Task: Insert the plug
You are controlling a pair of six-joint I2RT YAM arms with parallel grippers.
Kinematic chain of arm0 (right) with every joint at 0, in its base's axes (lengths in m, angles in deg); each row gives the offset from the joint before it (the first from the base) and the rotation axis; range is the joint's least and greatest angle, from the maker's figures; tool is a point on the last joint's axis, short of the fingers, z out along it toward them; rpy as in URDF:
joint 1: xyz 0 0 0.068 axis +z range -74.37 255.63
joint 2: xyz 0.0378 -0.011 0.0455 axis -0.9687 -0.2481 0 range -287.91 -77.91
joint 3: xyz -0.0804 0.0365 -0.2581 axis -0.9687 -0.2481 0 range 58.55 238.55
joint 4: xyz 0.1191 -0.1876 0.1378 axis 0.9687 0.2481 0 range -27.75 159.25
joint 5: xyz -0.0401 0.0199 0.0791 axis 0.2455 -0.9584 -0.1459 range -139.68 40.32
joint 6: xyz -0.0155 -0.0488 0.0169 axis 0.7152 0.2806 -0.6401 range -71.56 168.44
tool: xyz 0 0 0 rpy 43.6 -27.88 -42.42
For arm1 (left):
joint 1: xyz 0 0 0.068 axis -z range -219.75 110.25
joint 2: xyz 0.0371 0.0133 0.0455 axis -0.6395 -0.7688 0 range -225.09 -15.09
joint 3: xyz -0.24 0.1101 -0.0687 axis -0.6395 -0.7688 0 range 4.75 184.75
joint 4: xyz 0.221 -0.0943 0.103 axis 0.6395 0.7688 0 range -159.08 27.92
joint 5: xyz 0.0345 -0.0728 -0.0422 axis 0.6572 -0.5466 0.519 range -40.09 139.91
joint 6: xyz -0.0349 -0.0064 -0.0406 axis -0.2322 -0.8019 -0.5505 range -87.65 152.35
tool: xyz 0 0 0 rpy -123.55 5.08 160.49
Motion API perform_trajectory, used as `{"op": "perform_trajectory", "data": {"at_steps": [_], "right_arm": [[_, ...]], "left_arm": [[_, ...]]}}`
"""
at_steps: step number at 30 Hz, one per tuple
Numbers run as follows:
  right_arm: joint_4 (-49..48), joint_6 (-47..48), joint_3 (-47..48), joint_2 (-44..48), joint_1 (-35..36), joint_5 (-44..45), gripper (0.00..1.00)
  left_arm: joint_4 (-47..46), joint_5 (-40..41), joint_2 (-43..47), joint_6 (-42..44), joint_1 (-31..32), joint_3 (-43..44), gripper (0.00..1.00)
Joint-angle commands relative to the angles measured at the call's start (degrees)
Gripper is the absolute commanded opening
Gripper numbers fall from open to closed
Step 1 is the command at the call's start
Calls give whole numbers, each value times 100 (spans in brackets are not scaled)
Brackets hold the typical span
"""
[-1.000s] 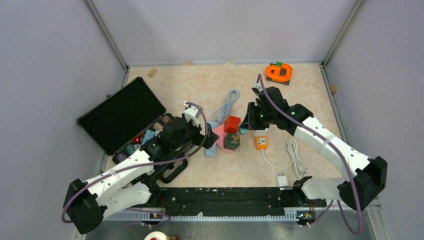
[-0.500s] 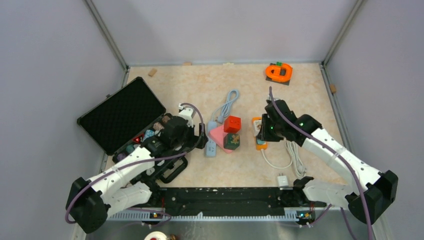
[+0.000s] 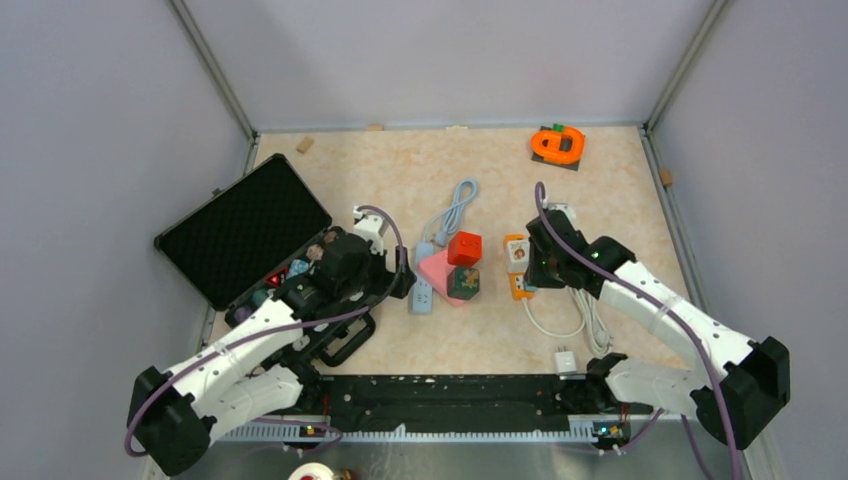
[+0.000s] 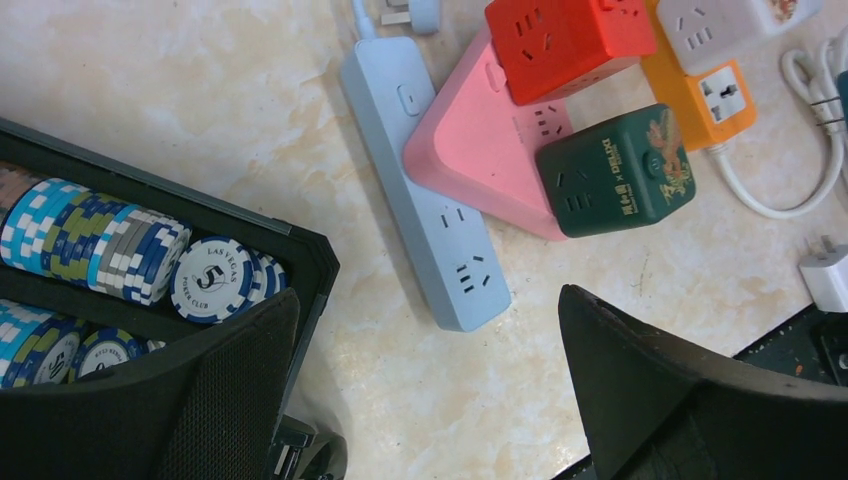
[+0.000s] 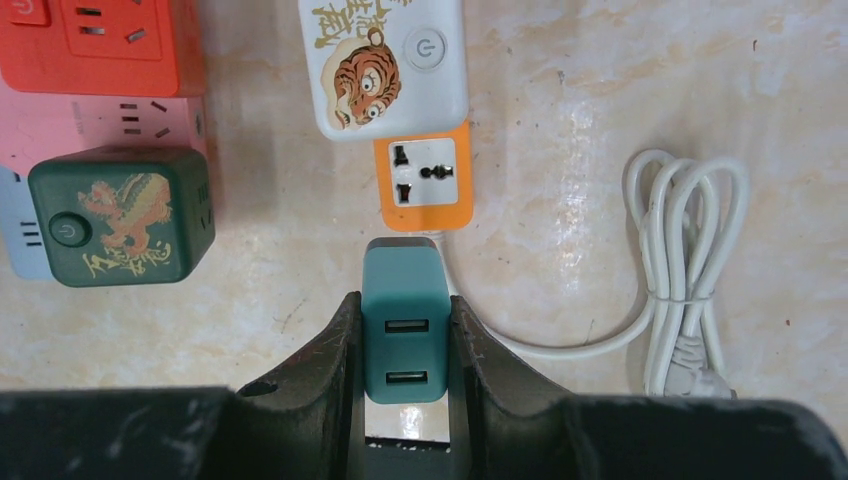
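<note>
Right gripper point(image 5: 405, 300): pinching teal plug point(image 5: 404, 345) by its sides
Teal plug: just near of orange socket point(image 5: 424, 186), contact unclear
Left of socket: green cube point(image 5: 120, 215)
Left gripper point(image 4: 425, 300): spread wide over blue power strip point(image 4: 430, 230)

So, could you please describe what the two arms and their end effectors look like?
The left arm and right arm have white links, black joints and black bases; a purple cable runs along each. The left end effector and right end effector have matte black, tapering fingers.
</note>
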Motion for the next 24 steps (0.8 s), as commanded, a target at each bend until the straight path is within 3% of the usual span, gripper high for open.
{"op": "perform_trajectory", "data": {"at_steps": [1,24], "right_arm": [[-540,105,-26,-176,9,303,0],[-1475,319,-429,-1162,10,451,0]], "left_arm": [[-293,-118,217,111,-31,237,99],[-361,-479,181,288,-32,224,99]]}}
